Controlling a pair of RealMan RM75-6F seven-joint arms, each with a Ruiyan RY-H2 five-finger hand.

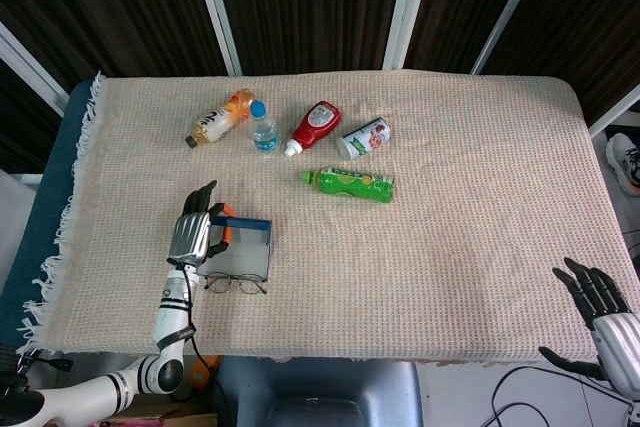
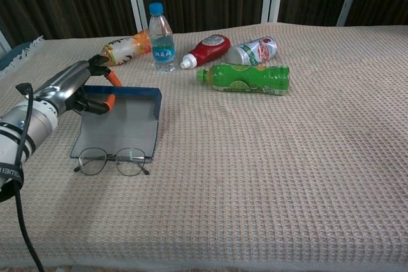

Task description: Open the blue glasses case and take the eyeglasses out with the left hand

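The blue glasses case (image 1: 247, 252) (image 2: 120, 129) lies open at the front left of the cloth, its grey inside facing up and its blue rim standing at the far edge. My left hand (image 1: 195, 232) (image 2: 69, 90) grips the case's far left corner between orange-tipped fingers. The thin wire eyeglasses (image 1: 236, 283) (image 2: 111, 160) lie outside the case, on the cloth at its near edge, touching or just overlapping it. My right hand (image 1: 602, 309) hangs off the table's front right corner with its fingers spread and nothing in them.
Behind the case lie an orange drink bottle (image 2: 127, 47), a red ketchup bottle (image 2: 208, 48), a white can (image 2: 255, 50) and a green bottle (image 2: 247, 78). A small water bottle (image 2: 162, 37) stands upright among them. The cloth's fringed edge (image 1: 70, 207) runs along the left.
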